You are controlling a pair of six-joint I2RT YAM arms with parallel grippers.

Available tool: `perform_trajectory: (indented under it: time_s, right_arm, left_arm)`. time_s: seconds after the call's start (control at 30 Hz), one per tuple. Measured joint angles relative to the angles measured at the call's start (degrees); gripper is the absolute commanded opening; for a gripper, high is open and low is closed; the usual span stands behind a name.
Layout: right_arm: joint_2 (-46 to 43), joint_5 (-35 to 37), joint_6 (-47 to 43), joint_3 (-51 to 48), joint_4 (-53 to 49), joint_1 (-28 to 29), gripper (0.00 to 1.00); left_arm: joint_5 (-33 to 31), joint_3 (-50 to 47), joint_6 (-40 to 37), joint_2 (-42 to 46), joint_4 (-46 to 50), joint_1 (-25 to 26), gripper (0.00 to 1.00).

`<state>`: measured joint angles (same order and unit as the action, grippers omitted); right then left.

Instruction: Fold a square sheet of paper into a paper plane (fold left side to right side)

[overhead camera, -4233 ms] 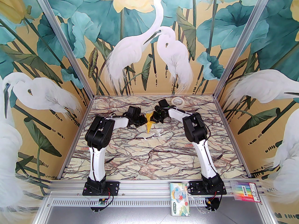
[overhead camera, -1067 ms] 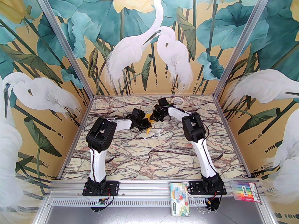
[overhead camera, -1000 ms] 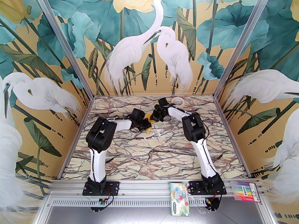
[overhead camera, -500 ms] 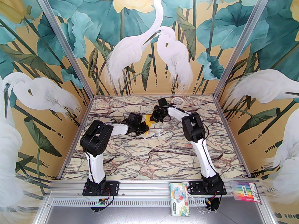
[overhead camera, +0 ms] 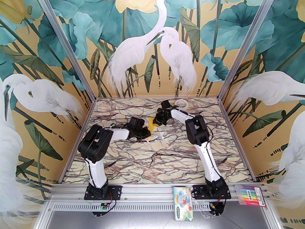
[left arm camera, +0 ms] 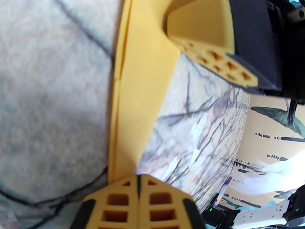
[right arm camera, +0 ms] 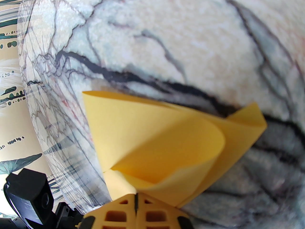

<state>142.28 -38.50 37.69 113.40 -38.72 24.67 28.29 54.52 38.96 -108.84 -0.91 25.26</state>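
Observation:
The yellow sheet of paper (overhead camera: 151, 125) lies folded into a narrow layered strip on the marble table (overhead camera: 152, 161), in the far middle. In the left wrist view the paper (left arm camera: 140, 85) runs from the top down to my left gripper (left arm camera: 138, 182), which is shut with its tips pressing on the strip's near end. My left gripper (overhead camera: 147, 134) sits just left of the paper. My right gripper (overhead camera: 156, 123), also shut, presses the far end; its fingertip (left arm camera: 200, 25) rests on the paper. In the right wrist view loose flaps of the paper (right arm camera: 155, 139) curl up ahead of the right gripper (right arm camera: 136, 200).
A cream tape roll (overhead camera: 181, 103) lies at the back right, near the right arm. Small white marks (overhead camera: 156, 137) sit just near of the paper. A tissue pack (overhead camera: 184, 203) and a marker pack (overhead camera: 250, 195) rest on the front rail. Painted walls close three sides.
My left gripper has slid toward the near edge along the folded paper, its elbow swinging left and lower. The right gripper has stayed on the far end.

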Motion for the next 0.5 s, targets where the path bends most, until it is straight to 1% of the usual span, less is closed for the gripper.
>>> perform_trajectory:
  time_s: [0.5]
  right_arm:
    - [0.09, -0.33, 0.0, 0.11, -0.31, 0.04, 0.0]
  left_arm:
    - [-0.04, -4.68, -1.53, 4.26, 2.03, 0.44, 0.0]
